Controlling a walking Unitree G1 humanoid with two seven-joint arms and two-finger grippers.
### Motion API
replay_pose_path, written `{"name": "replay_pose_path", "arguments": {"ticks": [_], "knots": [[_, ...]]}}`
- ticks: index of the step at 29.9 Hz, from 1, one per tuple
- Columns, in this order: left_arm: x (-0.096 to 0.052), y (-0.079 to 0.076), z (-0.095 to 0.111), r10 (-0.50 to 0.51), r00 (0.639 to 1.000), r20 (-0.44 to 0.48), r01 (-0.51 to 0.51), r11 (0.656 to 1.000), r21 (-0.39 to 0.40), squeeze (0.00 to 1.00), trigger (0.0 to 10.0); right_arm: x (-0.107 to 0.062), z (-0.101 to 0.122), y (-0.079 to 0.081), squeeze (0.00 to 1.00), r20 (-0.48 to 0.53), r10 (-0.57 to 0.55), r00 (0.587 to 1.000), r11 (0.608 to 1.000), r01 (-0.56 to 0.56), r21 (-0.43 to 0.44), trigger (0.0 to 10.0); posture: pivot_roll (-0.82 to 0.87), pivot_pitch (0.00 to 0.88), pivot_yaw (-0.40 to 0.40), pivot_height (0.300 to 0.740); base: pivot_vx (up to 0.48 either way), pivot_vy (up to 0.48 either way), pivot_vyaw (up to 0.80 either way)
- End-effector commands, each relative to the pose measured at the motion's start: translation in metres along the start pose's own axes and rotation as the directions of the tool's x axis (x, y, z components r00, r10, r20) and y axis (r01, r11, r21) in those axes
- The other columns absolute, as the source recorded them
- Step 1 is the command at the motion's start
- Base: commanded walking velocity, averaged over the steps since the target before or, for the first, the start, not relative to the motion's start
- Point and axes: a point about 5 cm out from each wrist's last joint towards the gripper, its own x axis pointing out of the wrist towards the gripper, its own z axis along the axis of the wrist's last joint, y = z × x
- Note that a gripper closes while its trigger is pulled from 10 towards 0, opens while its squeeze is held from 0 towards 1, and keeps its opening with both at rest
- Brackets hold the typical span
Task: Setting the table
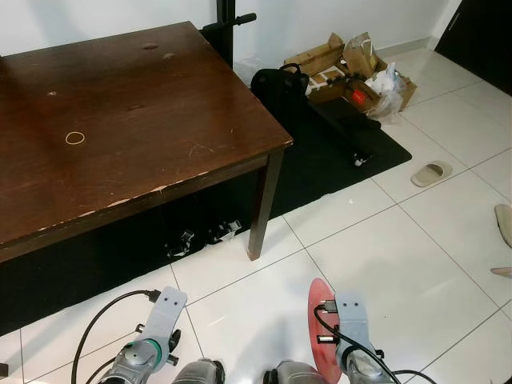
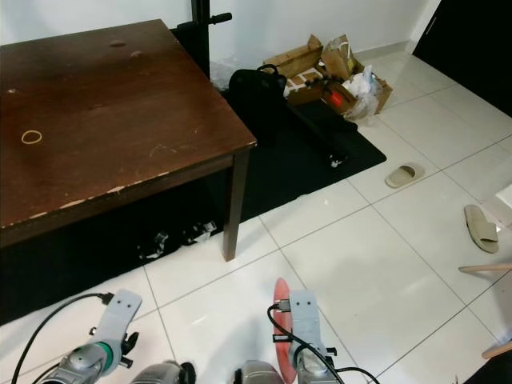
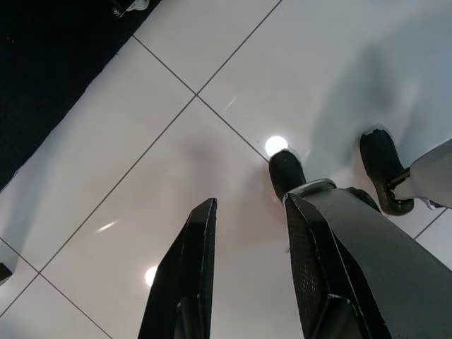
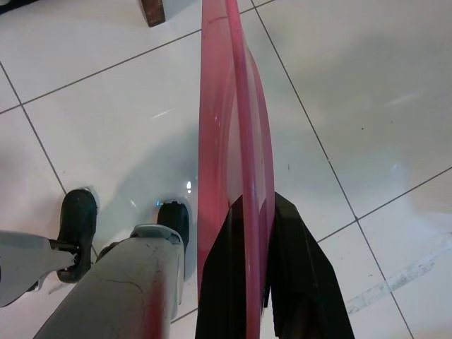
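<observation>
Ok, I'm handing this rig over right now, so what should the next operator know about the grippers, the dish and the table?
Right gripper: shut on the rim of a red plate, held on edge, low over the white floor tiles.
Left gripper: open, holding nothing, pointing down at the tiles.
Table: dark wood, ahead and to the robot's left; the only thing on it is a rubber band.
Done: the plate is picked up and in hand.
Left: step up to the table, lay the plate flat on the top and let go. No other tableware in sight. Slippers and boxes lie off to the right.
</observation>
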Motion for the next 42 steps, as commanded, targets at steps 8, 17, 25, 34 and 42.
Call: {"name": "replay_pose_path", "arguments": {"ticks": [8,17,25,34,42], "knots": [[-0.0006,-0.0024,-0.0038,-0.012,1.0,-0.01,0.012,1.0,0.006,0.0,10.0,-0.0011,-0.0035,-0.0014,0.0,-0.008,-0.008,1.0,1.0,0.008,0.001,10.0,-0.09,0.0,0.023,0.74,0.0,0.0,0.0],[-0.0011,-0.0019,-0.0064,-0.009,1.0,-0.022,0.009,1.0,0.004,0.0,10.0,-0.0013,-0.0042,-0.0019,0.0,-0.011,-0.008,1.0,1.0,0.008,-0.003,10.0,-0.08,0.0,0.021,0.74,0.0,0.0,0.0],[-0.0022,-0.003,-0.0116,-0.007,0.999,-0.039,0.008,1.0,0.005,0.0,10.0,-0.0011,-0.0038,-0.0016,0.0,-0.011,-0.007,1.0,1.0,0.007,-0.003,10.0,-0.08,0.0,0.024,0.74,0.0,0.0,0.0],[-0.0024,-0.003,-0.0128,-0.006,0.999,-0.044,0.007,1.0,0.003,0.0,10.0,-0.0016,-0.0055,-0.0013,0.0,-0.016,-0.007,1.0,1.0,0.007,0.0,10.0,-0.08,0.0,0.024,0.74,0.0,0.0,0.0],[-0.0027,-0.0023,-0.0137,-0.004,0.999,-0.046,0.004,1.0,-0.001,0.0,10.0,-0.0017,-0.0057,-0.001,0.0,-0.017,-0.006,1.0,1.0,0.006,0.0,10.0,-0.07,0.0,0.022,0.74,0.0,0.0,0.0]]}}
